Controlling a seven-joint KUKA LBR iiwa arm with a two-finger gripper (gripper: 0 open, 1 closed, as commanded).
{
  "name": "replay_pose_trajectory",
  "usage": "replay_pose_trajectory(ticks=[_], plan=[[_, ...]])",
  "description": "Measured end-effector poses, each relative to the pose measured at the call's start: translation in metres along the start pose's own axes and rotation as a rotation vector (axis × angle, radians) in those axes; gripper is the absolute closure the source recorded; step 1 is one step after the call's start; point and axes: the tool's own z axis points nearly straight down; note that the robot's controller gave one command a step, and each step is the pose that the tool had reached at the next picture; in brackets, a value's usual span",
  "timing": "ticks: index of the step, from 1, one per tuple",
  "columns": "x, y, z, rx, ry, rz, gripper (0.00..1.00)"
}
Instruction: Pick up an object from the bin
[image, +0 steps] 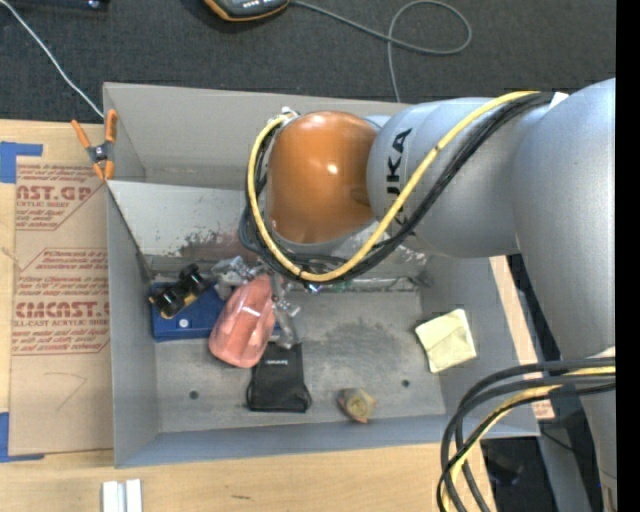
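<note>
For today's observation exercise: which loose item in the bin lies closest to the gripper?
The pink, rounded, glossy object left of centre, right beside the gripper; the pale yellow block lies far right.

The orange wrist cover (315, 180) is hiding most of the gripper (284, 303). The arm (520, 170) is running off the right edge and covering part of the bin (170, 215). A pink oval thing (243, 322) is overlapping the blue block (180, 320). A tan lump (357, 403) is lying too small to identify.

Just below the fingers (288, 312) lies a black pouch (277, 383). A small tan lump (356, 403) sits lower right of them, a pale yellow pad (447, 340) well to their right, and a blue block (182, 318) to their left, carrying a black-and-yellow piece (176, 290).
</note>
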Motion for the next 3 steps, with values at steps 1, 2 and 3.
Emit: replay_pose_trajectory(ticks=[1,2,3], plan=[[-0.004,-0.0075,0.0631,0.006,-0.013,-0.26,0.0],[-0.0123,-0.006,0.0567,0.017,-0.021,-0.43,1.0],[-0.0122,-0.0062,0.0567,0.016,-0.021,-0.429,1.0]])
